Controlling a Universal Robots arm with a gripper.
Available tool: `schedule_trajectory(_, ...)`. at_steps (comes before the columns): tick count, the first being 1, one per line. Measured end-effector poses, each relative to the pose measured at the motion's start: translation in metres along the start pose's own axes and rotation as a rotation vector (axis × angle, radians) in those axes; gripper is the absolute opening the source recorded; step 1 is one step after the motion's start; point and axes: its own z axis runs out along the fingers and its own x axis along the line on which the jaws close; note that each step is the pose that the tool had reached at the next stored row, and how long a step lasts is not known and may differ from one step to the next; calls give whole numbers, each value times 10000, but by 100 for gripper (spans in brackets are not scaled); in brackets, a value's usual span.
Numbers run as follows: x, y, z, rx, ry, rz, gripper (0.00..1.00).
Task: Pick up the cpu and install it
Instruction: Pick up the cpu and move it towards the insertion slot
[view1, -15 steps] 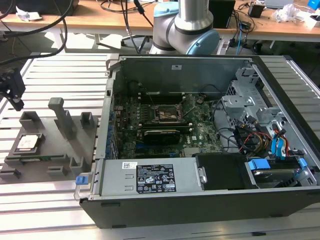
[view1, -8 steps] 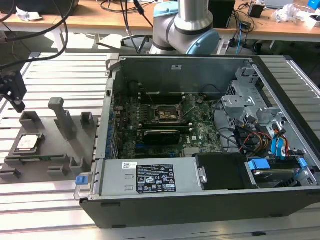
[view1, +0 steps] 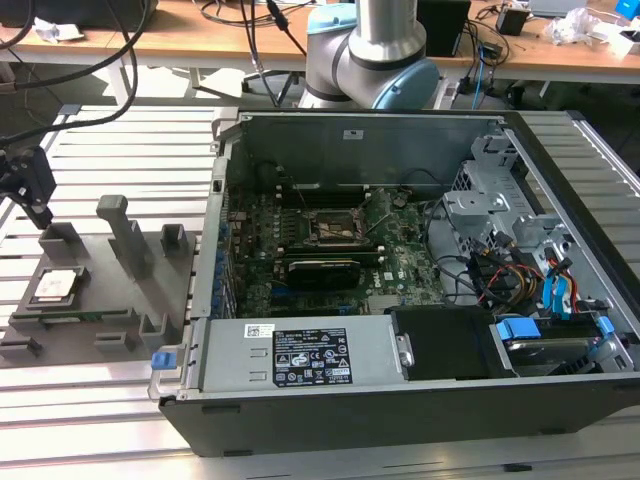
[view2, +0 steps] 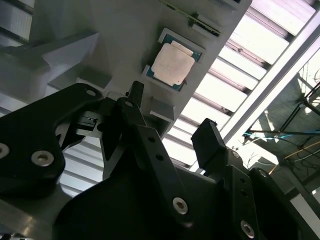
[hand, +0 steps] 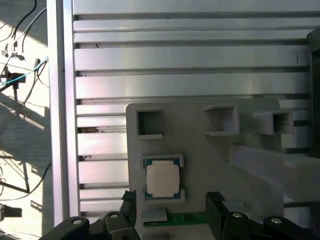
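**A:** Where was the cpu (view1: 55, 287)?

**B:** It lay flat, silver top up, in a shallow square recess of the grey fixture (view1: 112, 292). That put it below the hand (view1: 38, 205) and clear of it, with nothing touching.

**A:** And the hand itself?

**B:** It was open. In both wrist views the hand (view2: 172, 120) (hand: 171, 200) hung above the fixture (hand: 200, 155), its two black fingers (view2: 207, 142) spread apart with nothing held between them. The cpu (view2: 172, 64) (hand: 162, 180) sat just beyond the fingertips, roughly in line with the gap.

**A:** What else was near?

**B:** Upright grey posts of the fixture (view2: 60, 55) rose beside the hand. Under it all ran the slatted metal table (view1: 120, 150). Well away from the hand stood the open computer case (view1: 400, 425) – on its motherboard the black socket frame (view1: 335, 228) lay unfilled, and the arm (view1: 385, 45) rose behind the case.
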Motion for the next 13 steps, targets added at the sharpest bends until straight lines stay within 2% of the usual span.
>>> schedule_trajectory(13,3,0,131,0,1,0,66)
